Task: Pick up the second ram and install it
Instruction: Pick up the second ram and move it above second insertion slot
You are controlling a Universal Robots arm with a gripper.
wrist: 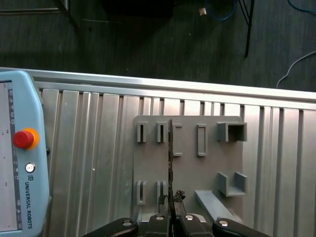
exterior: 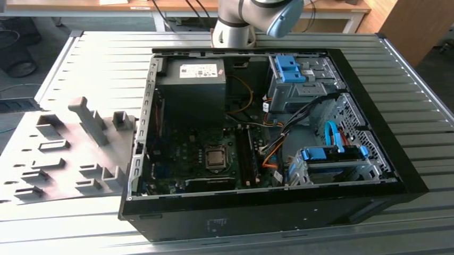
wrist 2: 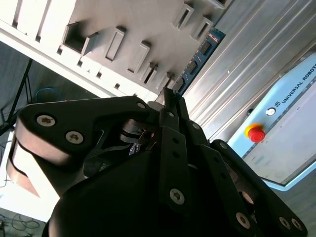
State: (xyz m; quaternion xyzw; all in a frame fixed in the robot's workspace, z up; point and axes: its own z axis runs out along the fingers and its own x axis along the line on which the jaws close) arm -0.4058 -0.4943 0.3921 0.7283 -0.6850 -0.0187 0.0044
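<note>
The claw (wrist 2: 168, 98) (wrist: 170, 198), built of matte black metal links with bright screw heads, is pressed together on the second ram (wrist 2: 200, 57) (wrist: 170, 158), a long, narrow, flat blue-green circuit board with a row of black chips. Its 2 fingers pinch the stick around its middle, and it juts out crosswise on both sides of the tips. In the first wrist view the board is edge-on, a thin dark line.

Behind the stick in both wrist views lies the flat grey plastic holder tray (wrist 2: 128, 24) (wrist: 197, 173) (exterior: 74, 159), moulded with raised rectangular slot blocks and a long wedge-shaped rib. I cannot tell whether the stick touches the tray. The tray rests on the ribbed, silvery aluminium bench (exterior: 106, 69) (wrist: 98, 173) (wrist 2: 247, 64). A pale blue teach pendant (wrist: 19, 197) (wrist 2: 291, 113) with a round red button lies on the bench near the tray, apart from it.

In the exterior view, the open black steel computer case (exterior: 248, 220) lies on its side to the exterior view's right of the tray. Inside it is a dark green motherboard (exterior: 177, 154) with a square metallic processor socket (exterior: 215, 158).
</note>
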